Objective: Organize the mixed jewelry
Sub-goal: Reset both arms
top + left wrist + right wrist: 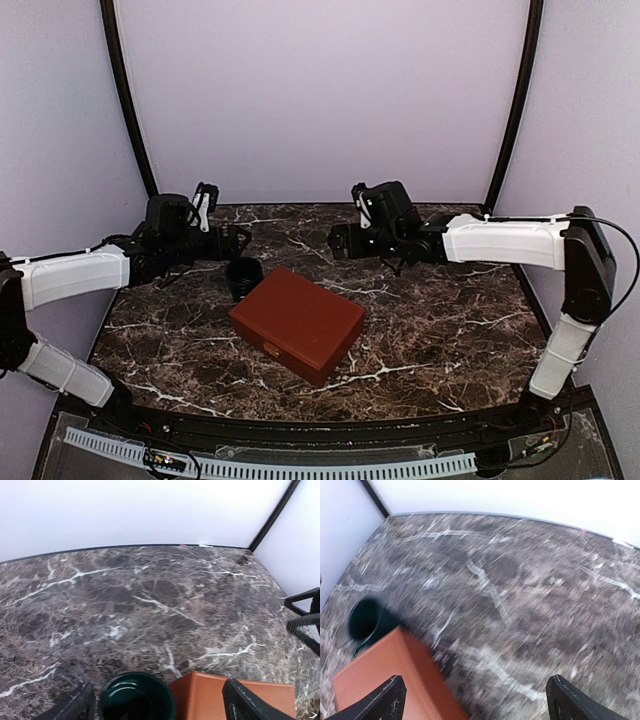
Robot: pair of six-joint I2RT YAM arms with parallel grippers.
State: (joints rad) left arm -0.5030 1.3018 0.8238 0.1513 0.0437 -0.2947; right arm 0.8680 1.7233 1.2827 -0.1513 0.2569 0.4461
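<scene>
Box [297, 324] sits closed at centre of the top view, brass latch on its lower edge, dark cup [243, 277] touching its upper-left corner. No loose jewelry shows on the marble [450, 330]; cup looks empty in the left wrist view. Fits either pieces already packed or lid not yet lifted, can't tell which. Left gripper [157, 702] and right gripper [475, 700] both hang spread apart, holding nothing. Right wrist view is motion-blurred. For any lid work: approach from the latch side, brace the box with the other arm, mind the cup.
</scene>
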